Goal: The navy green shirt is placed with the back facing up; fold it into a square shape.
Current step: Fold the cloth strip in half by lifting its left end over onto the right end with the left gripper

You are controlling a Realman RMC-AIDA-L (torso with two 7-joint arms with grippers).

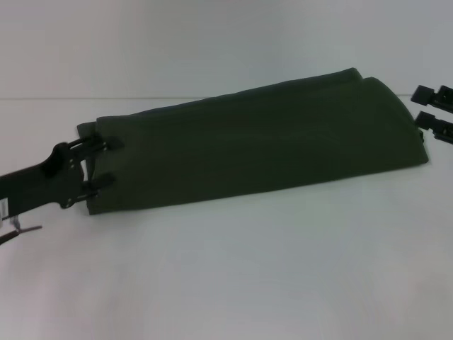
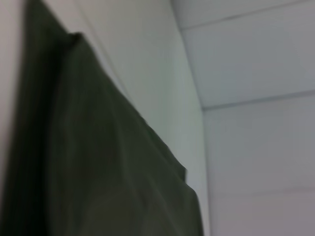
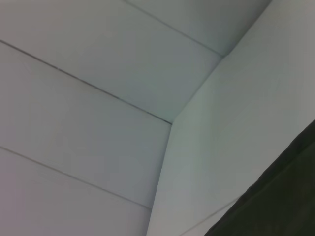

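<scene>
At the left edge of the head view the left gripper (image 1: pixel 99 164) reaches in from the lower left, its two black fingers (image 1: pixel 106 144) spread apart and lying over the near-left end of the navy green shirt (image 1: pixel 262 145) — parted rather than clenched, one finger on the upper corner, the other lower down on the cloth. The shirt lies on the white table (image 1: pixel 233 276) as a long, narrow folded band, running from the left-centre of the frame up to the upper right, plain side showing, with a layered edge visible along its top. At the right edge, just beside the shirt's far end but apart from it, sits the right gripper (image 1: pixel 435 112), its two black fingers separated and holding nothing. The left wrist view shows the dark cloth (image 2: pixel 88 162) filling its lower left
</scene>
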